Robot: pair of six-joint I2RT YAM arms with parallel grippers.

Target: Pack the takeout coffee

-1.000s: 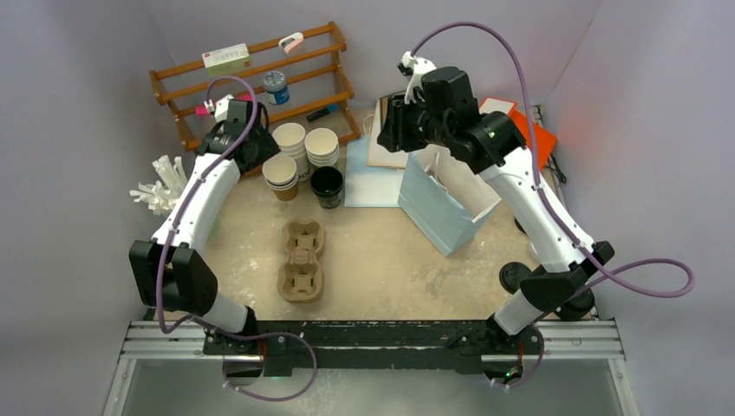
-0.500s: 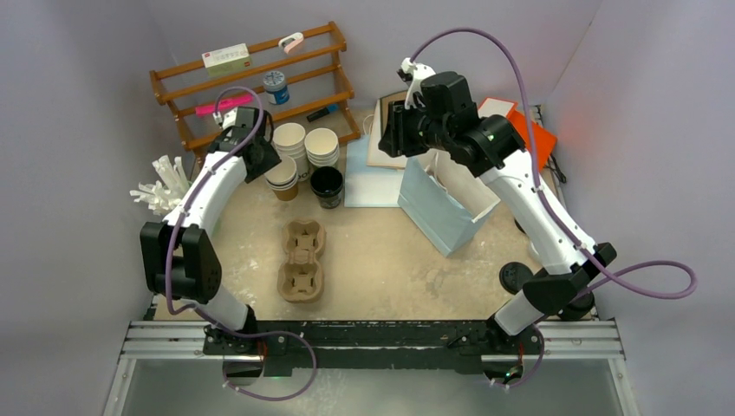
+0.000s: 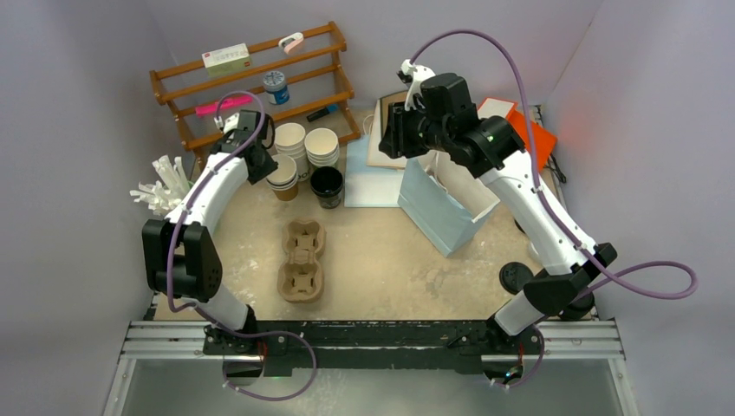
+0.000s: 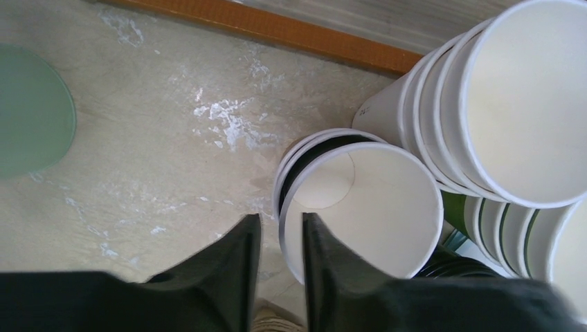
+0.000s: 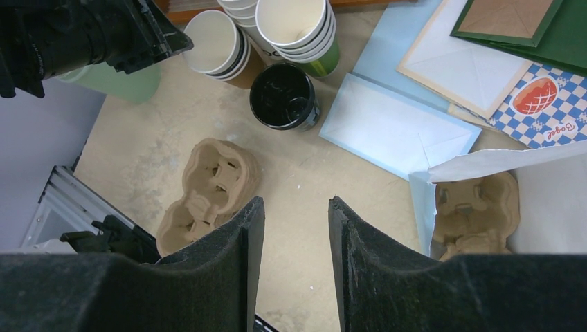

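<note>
Left gripper narrower, now astride stacked cups

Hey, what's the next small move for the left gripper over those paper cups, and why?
Probably close the left gripper onto the near wall of the topmost nested cup, then lift. The left wrist view shows one finger outside that rim and one over its inside, with a gap between them, so the wall looks straddled but not yet pinched.

Soft, even, fairly bright light casts faint shadows; wrist views soften toward their bottom edges.
</note>
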